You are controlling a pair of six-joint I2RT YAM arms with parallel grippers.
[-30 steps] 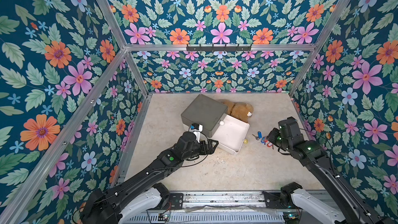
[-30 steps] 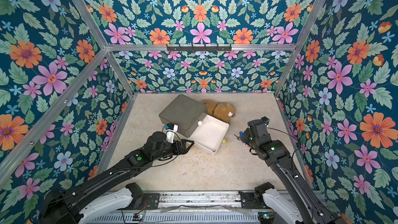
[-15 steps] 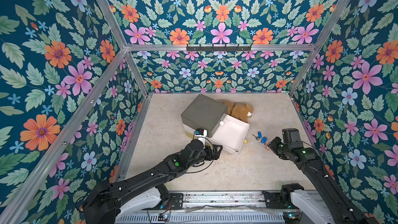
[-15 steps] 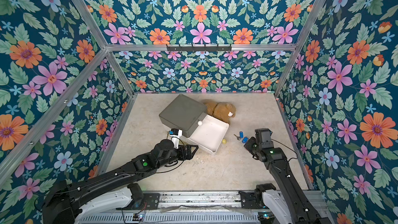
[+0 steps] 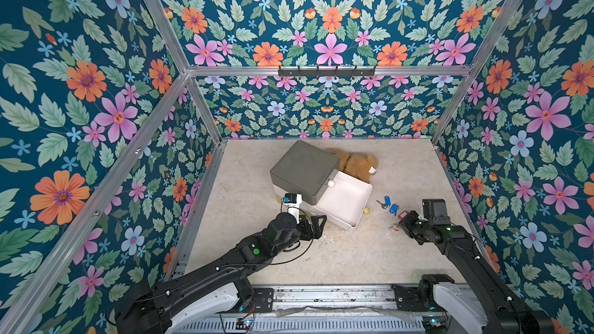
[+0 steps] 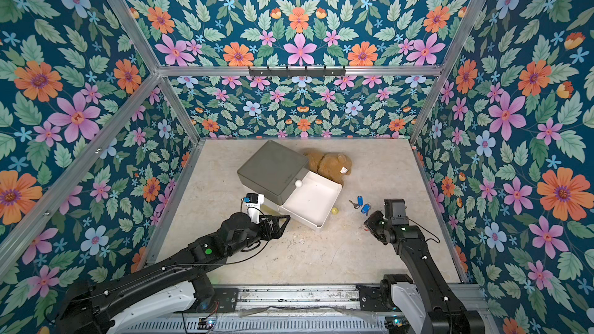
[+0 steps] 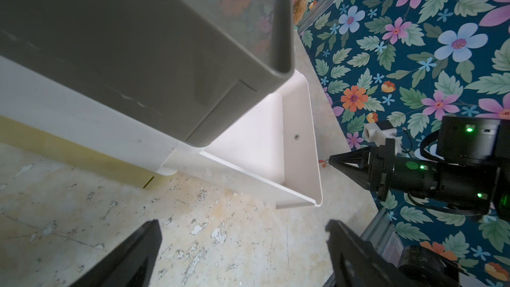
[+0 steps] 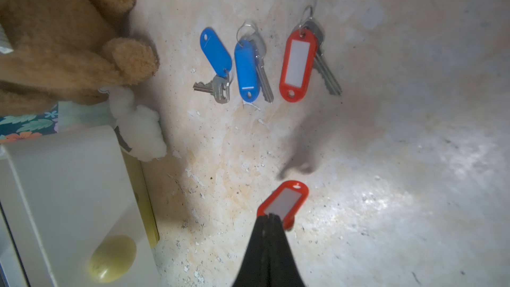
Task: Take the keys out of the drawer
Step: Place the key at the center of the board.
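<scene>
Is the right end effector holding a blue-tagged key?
No, the right end effector is shut on a red tag, while the blue-tagged keys lie loose on the table.

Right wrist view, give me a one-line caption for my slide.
Right pincer shut on a red-tagged key over the tabletop; two blue-tagged keys and a second red-tagged key lie beyond it.

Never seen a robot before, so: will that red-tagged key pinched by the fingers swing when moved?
Likely yes: the right fingers pinch only the red tag, and on the other red key a loose ring joins tag and key. It looks light, being thin plastic and small metal. The smooth tag might slip from such a narrow pinch.
</scene>
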